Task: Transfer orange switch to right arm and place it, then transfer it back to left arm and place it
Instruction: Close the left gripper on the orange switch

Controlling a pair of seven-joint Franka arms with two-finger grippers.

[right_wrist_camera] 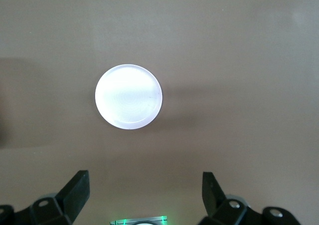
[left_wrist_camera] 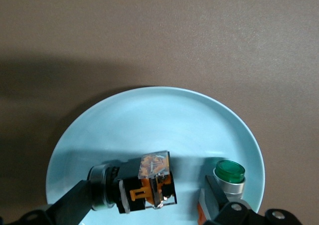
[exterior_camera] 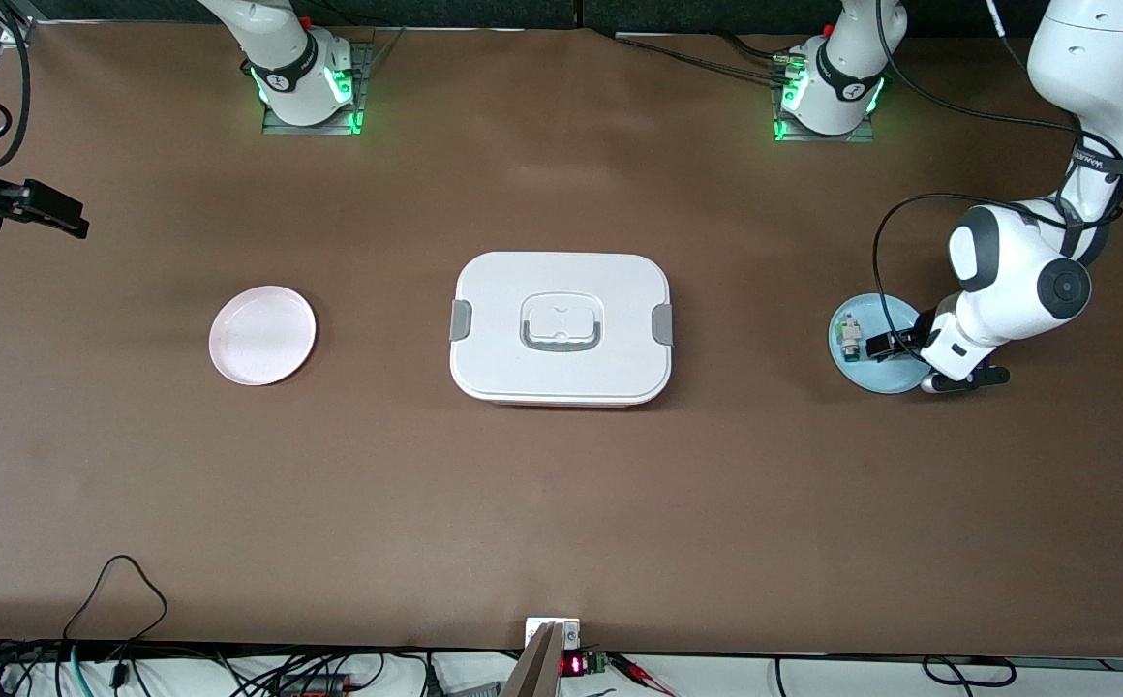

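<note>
The orange switch (left_wrist_camera: 142,181), a small black block with orange parts, lies on its side on a light blue plate (exterior_camera: 895,310) at the left arm's end of the table. My left gripper (exterior_camera: 893,347) hangs low over that plate, open, one finger (left_wrist_camera: 70,205) on either side of the switch and not touching it. The white box (exterior_camera: 561,327) stands at the table's middle. My right gripper (exterior_camera: 58,215) waits open and empty, high over the right arm's end of the table, and looks down on a pale pink plate (right_wrist_camera: 128,96).
A white-and-green button component (left_wrist_camera: 229,174) lies on the blue plate right beside the switch, close to one left finger. The pink plate (exterior_camera: 262,335) lies between the box and the right arm's end. Cables run along the table's front edge.
</note>
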